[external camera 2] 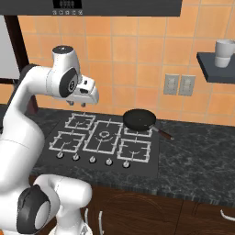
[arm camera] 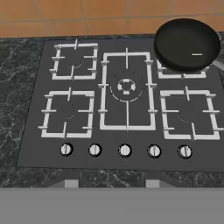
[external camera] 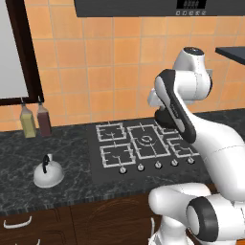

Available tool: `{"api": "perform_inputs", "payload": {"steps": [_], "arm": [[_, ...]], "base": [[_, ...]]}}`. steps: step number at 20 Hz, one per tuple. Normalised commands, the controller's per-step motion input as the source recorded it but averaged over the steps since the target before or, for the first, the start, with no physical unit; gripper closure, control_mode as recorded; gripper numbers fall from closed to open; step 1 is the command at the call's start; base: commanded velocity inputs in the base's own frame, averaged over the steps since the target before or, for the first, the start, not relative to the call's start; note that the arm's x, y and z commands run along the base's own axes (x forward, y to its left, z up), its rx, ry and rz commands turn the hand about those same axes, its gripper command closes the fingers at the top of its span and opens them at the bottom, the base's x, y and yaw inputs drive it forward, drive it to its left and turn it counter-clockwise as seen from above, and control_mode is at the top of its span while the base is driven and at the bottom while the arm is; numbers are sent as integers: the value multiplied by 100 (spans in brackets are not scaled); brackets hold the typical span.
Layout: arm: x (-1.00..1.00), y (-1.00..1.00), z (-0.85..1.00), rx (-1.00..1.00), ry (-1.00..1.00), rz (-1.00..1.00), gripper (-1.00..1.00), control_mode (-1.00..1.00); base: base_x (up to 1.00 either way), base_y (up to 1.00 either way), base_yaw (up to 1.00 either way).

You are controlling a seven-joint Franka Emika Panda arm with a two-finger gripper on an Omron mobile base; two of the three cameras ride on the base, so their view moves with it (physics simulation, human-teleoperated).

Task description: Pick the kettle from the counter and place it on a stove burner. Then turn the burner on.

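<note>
The small white-silver kettle point(external camera: 48, 173) with its black arched handle stands on the dark marbled counter point(external camera: 19, 148), left of the black cooktop point(external camera: 95, 172). My gripper point(arm camera: 111, 183) hovers high over the cooktop's front edge, far to the right of the kettle. Its two fingertips point(arm camera: 70, 183) stand apart with nothing between them, so it is open. In the right base view the gripper point(external camera 2: 85, 103) hangs above the back left grate. Small square stove burner grates lie at the front left point(arm camera: 68, 113) and front right point(arm camera: 187, 114), both bare.
A black frying pan point(arm camera: 187, 43) sits on the back right burner, its handle pointing right. Several knobs point(arm camera: 124, 150) line the cooktop's front. Two bottles point(external camera: 36, 120) stand by the wall behind the kettle. A cup point(external camera 2: 225, 53) rests on a wall shelf at right.
</note>
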Motion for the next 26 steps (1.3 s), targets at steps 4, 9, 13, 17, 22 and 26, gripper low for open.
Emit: {"api": "perform_inputs", "payload": {"steps": [4, 9, 13, 17, 22, 26], "arm": [[-14, 15, -16, 0, 3, 0, -100, -100], [-33, 74, -41, 0, -6, 0, -100, -100], [-32, 95, -41, -1, -6, 0, -100, -100], [-33, 81, -17, -3, 0, 0, -100, -100], [-38, 72, -10, 1, -3, 0, -100, -100], [-33, 96, -22, 2, -3, 0, -100, -100]], "base": [[0, 0, 0], [0, 0, 0], [0, 0, 0], [0, 0, 0], [0, 0, 0], [0, 0, 0]]}}
